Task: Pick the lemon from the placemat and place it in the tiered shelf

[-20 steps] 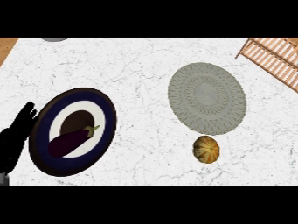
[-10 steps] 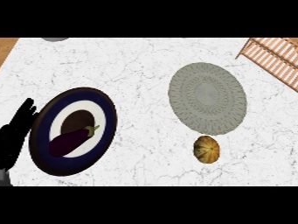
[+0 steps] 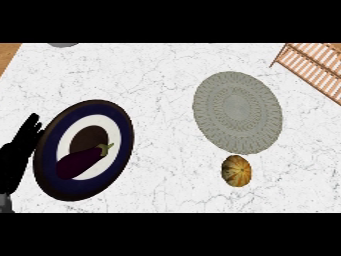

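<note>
One thing has shifted since the earlier frames: the edge of the lemon has come into view over the shelf at the far right, so the pick has already been made. At the far left, the left hand (image 3: 12, 159) rests beside the plate (image 3: 51, 145), fingers straight and released, grasping nothing. An eggplant (image 3: 81, 161) lies on that plate. Further right, the round placemat (image 3: 237, 111) is bare; a ribbed yellow-orange fruit (image 3: 236, 170) lies on the counter (image 3: 151, 75) just below its rim. The tiered shelf (image 3: 322, 70) stands at the upper right. The right hand is out of sight.
</note>
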Controlling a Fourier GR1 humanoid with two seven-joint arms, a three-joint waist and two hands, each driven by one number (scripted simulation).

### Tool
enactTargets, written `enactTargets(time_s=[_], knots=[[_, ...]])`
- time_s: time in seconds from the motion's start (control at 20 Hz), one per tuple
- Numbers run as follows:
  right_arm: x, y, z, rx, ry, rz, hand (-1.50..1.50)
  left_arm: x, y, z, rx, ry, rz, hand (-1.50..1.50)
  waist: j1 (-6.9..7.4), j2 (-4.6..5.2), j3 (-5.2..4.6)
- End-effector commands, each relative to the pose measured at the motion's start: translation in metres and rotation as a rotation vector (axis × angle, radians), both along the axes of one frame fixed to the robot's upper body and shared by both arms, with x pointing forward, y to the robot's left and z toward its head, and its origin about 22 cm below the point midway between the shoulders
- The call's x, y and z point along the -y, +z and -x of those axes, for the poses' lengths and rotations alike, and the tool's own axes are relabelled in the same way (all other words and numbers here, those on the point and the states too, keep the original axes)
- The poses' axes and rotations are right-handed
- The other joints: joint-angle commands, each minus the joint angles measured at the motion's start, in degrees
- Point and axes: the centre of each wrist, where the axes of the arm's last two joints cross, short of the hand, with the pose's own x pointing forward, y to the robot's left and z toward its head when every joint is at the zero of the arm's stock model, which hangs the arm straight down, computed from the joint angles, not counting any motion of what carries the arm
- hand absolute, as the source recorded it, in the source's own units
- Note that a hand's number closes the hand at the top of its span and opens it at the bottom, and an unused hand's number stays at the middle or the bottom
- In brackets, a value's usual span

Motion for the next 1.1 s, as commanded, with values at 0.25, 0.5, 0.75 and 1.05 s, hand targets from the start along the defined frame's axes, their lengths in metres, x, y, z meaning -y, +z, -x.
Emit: enactTargets(time_s=[0.25,0.5,0.75,1.05], knots=[[0.017,0.005,0.007,0.227,0.048,-0.214,-1.5,0.001,-0.012,0.015,0.0,0.0,0.004,0.0,0.02,-0.17,0.02],[0.022,0.04,0.025,0.351,0.101,-0.302,-1.5,-0.024,-0.001,0.005,0.012,0.003,0.003,0.0,-1.25,-0.49,-0.06],[0.027,0.061,0.056,0.471,0.126,-0.303,-1.5,0.0,-0.014,0.013,0.0,0.033,-0.003,0.0,-2.05,-0.86,-0.07],[0.054,0.097,0.133,0.522,0.086,-0.277,-1.5,0.006,-0.016,0.011,-0.008,0.058,-0.002,0.0,-3.55,-1.16,-0.07]])
